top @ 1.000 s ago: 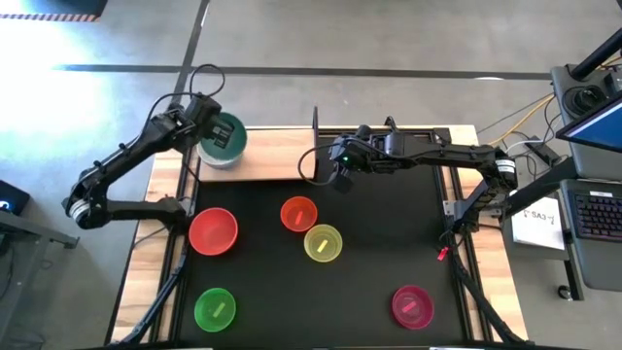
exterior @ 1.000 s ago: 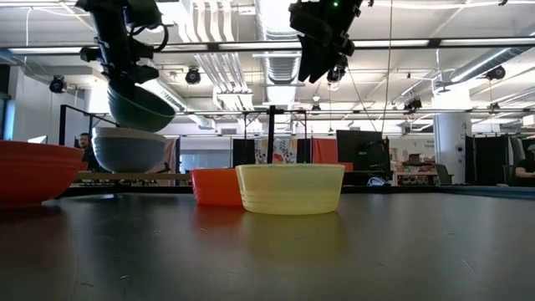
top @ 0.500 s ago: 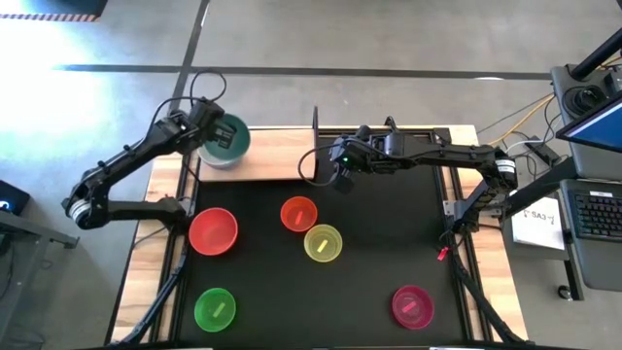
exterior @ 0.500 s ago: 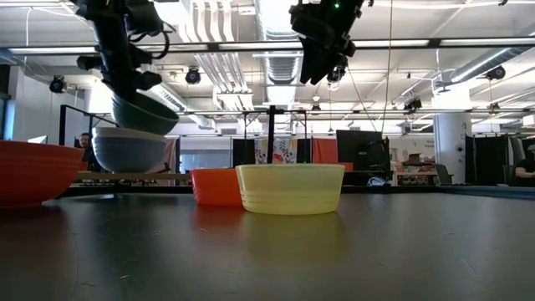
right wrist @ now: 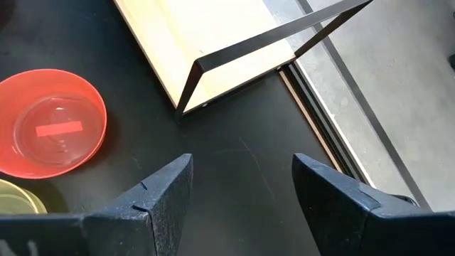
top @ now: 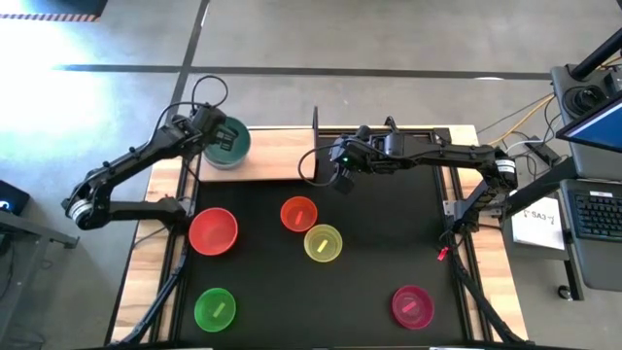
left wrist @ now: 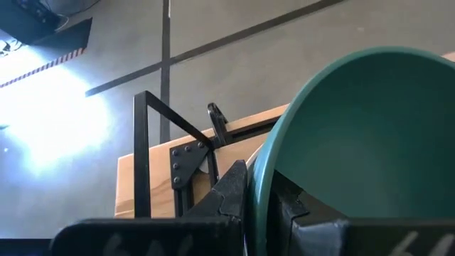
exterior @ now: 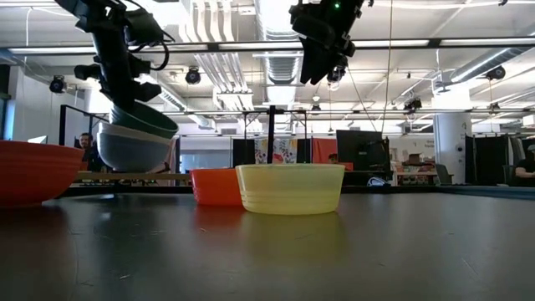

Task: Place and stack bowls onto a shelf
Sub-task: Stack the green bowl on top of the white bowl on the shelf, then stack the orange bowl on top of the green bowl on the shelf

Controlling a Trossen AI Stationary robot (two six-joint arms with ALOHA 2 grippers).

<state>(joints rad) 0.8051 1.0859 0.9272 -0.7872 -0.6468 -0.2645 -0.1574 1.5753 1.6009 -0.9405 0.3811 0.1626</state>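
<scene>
My left gripper (top: pixel 208 135) is shut on the teal bowl (top: pixel 227 139) at the left end of the wooden shelf (top: pixel 277 157). The teal bowl (exterior: pixel 144 122) sits tilted inside the white bowl (exterior: pixel 129 150), which stands on the shelf board. The blue bowl does not show. My right gripper (top: pixel 340 171) is open and empty above the black mat, near the shelf's right part; its fingers stand apart in the right wrist view (right wrist: pixel 242 192). The red (top: pixel 213 231), orange (top: pixel 298 213), yellow (top: pixel 323 243), green (top: pixel 215 308) and magenta (top: pixel 412 305) bowls stand on the mat. My left gripper pinches the teal bowl's rim (left wrist: pixel 257 171) on the side toward the table's left edge. One finger (left wrist: pixel 229 192) is outside the wall and one (left wrist: pixel 290 208) inside. The fingers come from above, slanting down. The bowl is tilted, its underside down in the white bowl.
A thin black upright (top: pixel 315 126) rises at the shelf's right end, and black frame bars (left wrist: pixel 153 114) stand at its left end. The orange (exterior: pixel 216 186) and yellow (exterior: pixel 290 188) bowls stand close together mid-mat. A desk with a keyboard (top: pixel 593 209) is beyond the table's right edge.
My left gripper has gone down with the teal bowl, still shut on its rim. The bowl hung clear above the white bowl a second ago and now sits tilted inside it.
</scene>
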